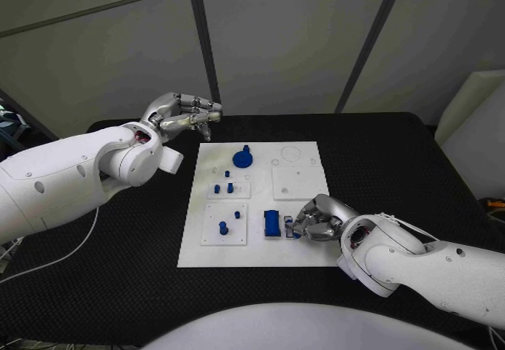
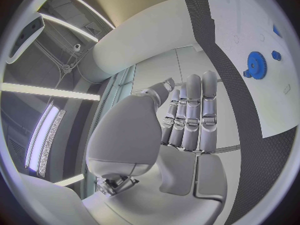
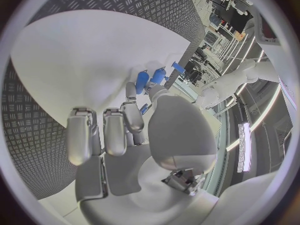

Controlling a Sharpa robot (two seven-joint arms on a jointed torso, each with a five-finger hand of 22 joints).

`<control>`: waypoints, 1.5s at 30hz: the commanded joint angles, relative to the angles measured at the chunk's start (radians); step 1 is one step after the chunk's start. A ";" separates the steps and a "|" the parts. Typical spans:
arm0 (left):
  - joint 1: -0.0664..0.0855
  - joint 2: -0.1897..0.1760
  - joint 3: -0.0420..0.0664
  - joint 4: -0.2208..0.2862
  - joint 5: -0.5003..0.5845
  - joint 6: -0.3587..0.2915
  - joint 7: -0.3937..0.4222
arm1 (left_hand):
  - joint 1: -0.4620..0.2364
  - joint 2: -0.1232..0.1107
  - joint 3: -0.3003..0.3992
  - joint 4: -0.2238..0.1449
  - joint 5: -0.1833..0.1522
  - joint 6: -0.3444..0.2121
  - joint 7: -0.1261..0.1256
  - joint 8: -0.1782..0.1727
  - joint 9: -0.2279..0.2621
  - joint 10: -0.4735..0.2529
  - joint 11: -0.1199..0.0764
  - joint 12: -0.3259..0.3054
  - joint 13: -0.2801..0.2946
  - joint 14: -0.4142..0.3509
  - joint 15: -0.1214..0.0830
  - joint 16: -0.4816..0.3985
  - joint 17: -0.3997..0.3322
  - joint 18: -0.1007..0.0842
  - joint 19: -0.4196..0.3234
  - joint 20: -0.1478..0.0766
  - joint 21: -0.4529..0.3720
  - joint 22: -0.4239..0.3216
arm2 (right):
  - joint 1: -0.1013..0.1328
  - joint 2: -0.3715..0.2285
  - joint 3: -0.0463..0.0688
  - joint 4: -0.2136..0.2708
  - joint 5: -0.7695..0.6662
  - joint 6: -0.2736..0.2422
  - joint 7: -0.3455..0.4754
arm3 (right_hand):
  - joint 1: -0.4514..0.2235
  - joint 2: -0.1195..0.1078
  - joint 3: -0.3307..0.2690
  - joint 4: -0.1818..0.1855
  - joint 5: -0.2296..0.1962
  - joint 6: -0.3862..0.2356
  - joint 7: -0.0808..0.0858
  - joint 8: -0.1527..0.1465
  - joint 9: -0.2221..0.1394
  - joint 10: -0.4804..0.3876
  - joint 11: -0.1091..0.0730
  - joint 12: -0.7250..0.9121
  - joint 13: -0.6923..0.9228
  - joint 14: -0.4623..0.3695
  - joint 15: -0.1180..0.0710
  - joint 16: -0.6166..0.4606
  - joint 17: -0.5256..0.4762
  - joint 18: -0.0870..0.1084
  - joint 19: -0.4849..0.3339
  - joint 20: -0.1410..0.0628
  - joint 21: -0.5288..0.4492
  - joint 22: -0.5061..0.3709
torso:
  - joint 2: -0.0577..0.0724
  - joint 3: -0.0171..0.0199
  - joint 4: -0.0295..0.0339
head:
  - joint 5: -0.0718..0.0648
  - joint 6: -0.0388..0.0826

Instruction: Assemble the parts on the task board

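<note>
Here, blue part beside right robot hand.

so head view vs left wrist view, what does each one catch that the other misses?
Head view alone: the right hand low at the task board's near right part, fingers at a blue block, whether it grips is unclear; blue pegs standing in the board's left plates. Left wrist view alone: the left hand's palm side, fingers straight and together, holding nothing. Both: the left hand off the board's far left corner, the blue gear and the board.
</note>
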 commanded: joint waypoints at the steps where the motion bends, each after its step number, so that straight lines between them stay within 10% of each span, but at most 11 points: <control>1: 0.001 0.001 0.000 0.002 0.002 0.011 0.002 | -0.002 0.009 0.001 -0.003 0.004 -0.006 0.004 0.006 0.000 -0.007 0.001 0.006 0.000 -0.006 0.002 -0.003 -0.001 -0.004 -0.005 0.002 -0.006 -0.001 | 0.000 0.007 -0.001 -0.004 0.014 0.011 0.003 | -0.020 0.000 -0.014 0.003 0.003 0.010 0.000 0.001 0.004 0.009 -0.002 0.005 0.002 0.062 -0.004 0.005 0.029 -0.012 0.013 0.001 0.004 0.153 | 0.000 -0.0003 0.0009 | 0.001 0.001; 30: 0.002 -0.002 0.000 0.002 0.002 0.017 -0.004 | -0.002 0.009 0.001 -0.003 0.004 -0.007 0.004 0.006 0.000 -0.008 0.001 0.007 -0.001 -0.007 0.002 -0.004 -0.001 -0.004 -0.005 0.002 -0.007 -0.002 | 0.003 0.011 -0.001 0.002 -0.029 0.007 0.023 | -0.177 0.019 -0.218 0.066 -0.009 0.005 -0.005 0.029 0.052 0.018 -0.005 0.022 0.023 0.063 -0.006 0.010 0.036 -0.013 0.016 -0.001 0.006 0.158 | -0.001 0.0005 -0.0002 | 0.001 0.002; 45: 0.002 -0.003 0.000 0.001 0.002 0.018 -0.005 | -0.002 0.009 0.002 -0.003 0.004 -0.007 0.005 0.007 0.000 -0.009 0.001 0.008 -0.001 -0.007 0.002 -0.004 -0.002 -0.004 -0.005 0.002 -0.007 -0.002 | 0.003 -0.024 -0.001 0.019 -0.053 0.030 0.030 | -0.137 0.034 -0.245 0.050 0.029 0.001 -0.007 0.033 0.062 0.019 -0.007 0.023 0.026 0.063 -0.008 0.010 0.037 -0.013 0.017 -0.003 0.006 0.159 | -0.001 0.0003 0.0006 | -0.003 0.003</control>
